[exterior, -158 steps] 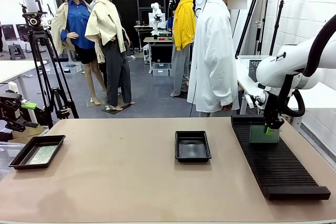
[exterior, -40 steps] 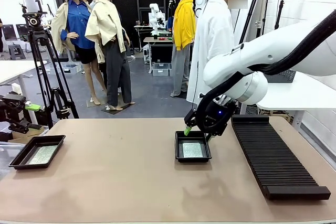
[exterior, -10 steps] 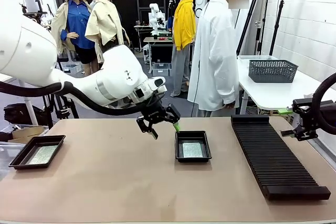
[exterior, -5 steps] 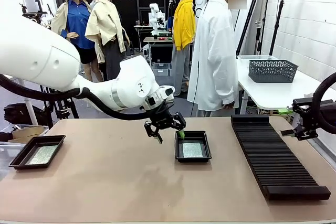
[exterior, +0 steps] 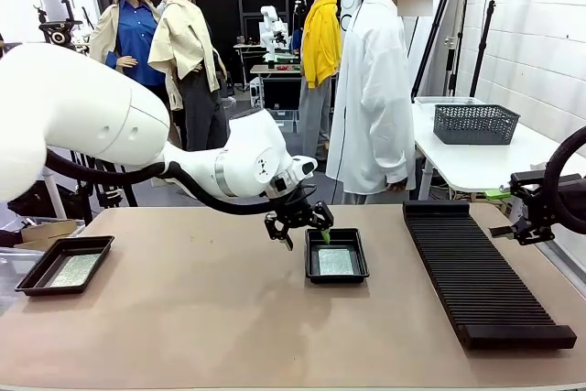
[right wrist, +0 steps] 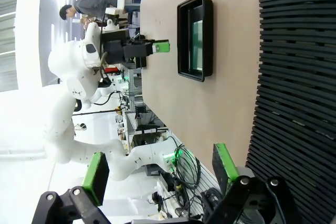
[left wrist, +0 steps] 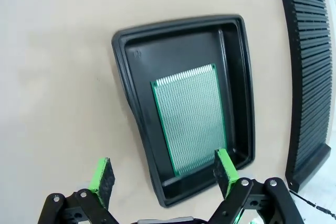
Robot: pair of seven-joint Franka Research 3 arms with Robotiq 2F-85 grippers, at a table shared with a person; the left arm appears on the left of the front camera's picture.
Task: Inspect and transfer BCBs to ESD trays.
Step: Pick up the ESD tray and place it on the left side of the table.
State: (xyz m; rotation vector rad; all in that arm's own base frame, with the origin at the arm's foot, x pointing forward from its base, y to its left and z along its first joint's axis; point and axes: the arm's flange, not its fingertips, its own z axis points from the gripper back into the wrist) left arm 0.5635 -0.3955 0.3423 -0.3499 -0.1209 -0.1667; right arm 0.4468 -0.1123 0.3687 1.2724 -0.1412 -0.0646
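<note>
Hovering over the middle tray (exterior: pixel 336 255), the left gripper (exterior: pixel 303 227) has its jaws spread wide and grips nothing; one green pad (left wrist: pixel 224 168) sits over the tray's near rim in the left wrist view, the other pad (left wrist: pixel 101 177) over bare table (exterior: pixel 201 318) beside it. Middle tray is shallow, black, with sloped rim and rounded corners, and holds one BCB (left wrist: pixel 190 117) lying flat on its floor. Board is thin, green, rectangular, covered in a fine grid of pale dots or lines, with a darker green border; it is a bit smaller than the floor, black showing around it, more on the far end. Second tray (exterior: pixel 64 264) sits at the table's left edge, well apart, same shape, with another green board (exterior: pixel 73 269) flat inside. Long black ribbed rack (exterior: pixel 481 272) lies along the right side of the table, no boards seen in its slots. Right gripper (exterior: pixel 519 214) hangs off the table's right edge near the rack's far end, fingers apart, nothing between them; the right wrist view shows its green pads (right wrist: pixel 224 162) wide with rack and table beyond. A person in a white shirt (exterior: pixel 375 89) stands at the far side behind the middle tray.
</note>
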